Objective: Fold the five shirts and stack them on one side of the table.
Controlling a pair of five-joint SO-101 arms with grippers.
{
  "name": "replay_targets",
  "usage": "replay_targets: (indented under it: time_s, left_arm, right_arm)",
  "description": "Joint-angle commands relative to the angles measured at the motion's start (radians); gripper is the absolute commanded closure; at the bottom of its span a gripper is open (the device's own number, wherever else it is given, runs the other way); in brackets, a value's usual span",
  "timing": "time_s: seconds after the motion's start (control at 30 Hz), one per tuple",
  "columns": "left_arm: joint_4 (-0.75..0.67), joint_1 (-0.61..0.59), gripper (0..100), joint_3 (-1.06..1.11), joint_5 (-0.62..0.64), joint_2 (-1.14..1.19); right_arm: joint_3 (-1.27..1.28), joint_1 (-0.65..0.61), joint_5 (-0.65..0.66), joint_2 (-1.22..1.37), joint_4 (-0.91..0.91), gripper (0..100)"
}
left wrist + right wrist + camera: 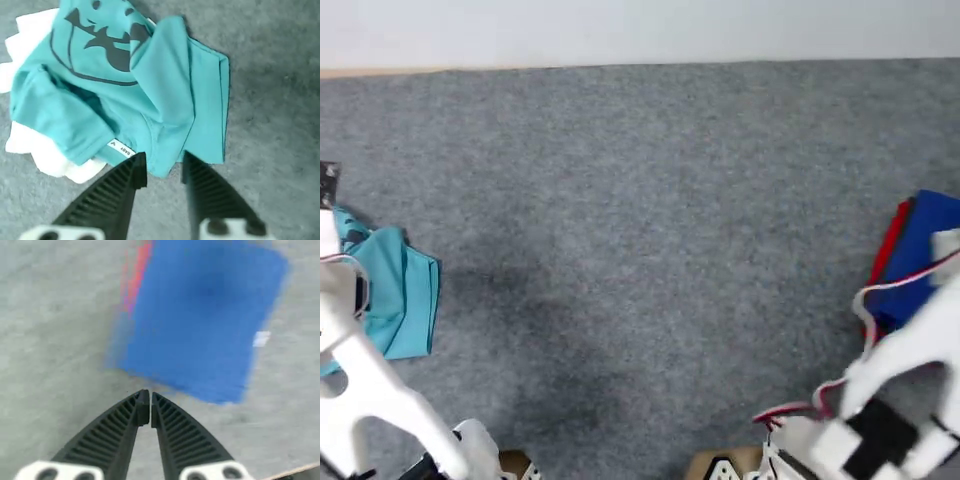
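Five shirts lie in two piles at opposite edges of the grey table (650, 200): a teal shirt (150, 90) rumpled on top of a white shirt (30, 145) on the left arm's side, and a flat-folded blue shirt (200, 320) over a dark shirt and a red shirt (137, 275) on the right arm's side, the piles well apart. The teal shirt is only loosely gathered, one sleeve flopped across its printed front, and it looks like thin, light, limp knit that would sag and fall open if lifted by a single layer. The firmer hold is likely its doubled hem edge, pinched through every layer, beside the small label tab. The left gripper (162, 162) hangs right at that edge with its jaws apart and nothing between them. The right gripper (150, 397), jaws pressed together and empty, moves fast, well above the blue shirt's near edge, where the cloth lies smooth and offers a clean fold to grasp.
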Motion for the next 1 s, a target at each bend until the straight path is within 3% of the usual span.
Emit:
replay_targets:
  time_s: [0.0, 0.23, 0.4, 0.97]
  left_arm:
    - [-0.112, -0.021, 81, 0.081, -0.049, -0.020]
    - [-0.431, -0.094, 77, 0.328, -0.256, -0.018]
    - [-0.595, -0.140, 75, 0.435, -0.328, 0.000]
    - [-0.491, -0.176, 76, 0.024, -0.348, 0.661]
  right_arm:
    - [0.218, -0.102, -0.071, -0.157, 0.039, 99.0]
    - [0.468, -0.171, -0.133, -0.249, 0.038, 99.0]
    - [0.540, -0.171, -0.133, -0.257, 0.039, 99.0]
    - [0.594, -0.176, -0.193, -0.259, 0.039, 99.0]
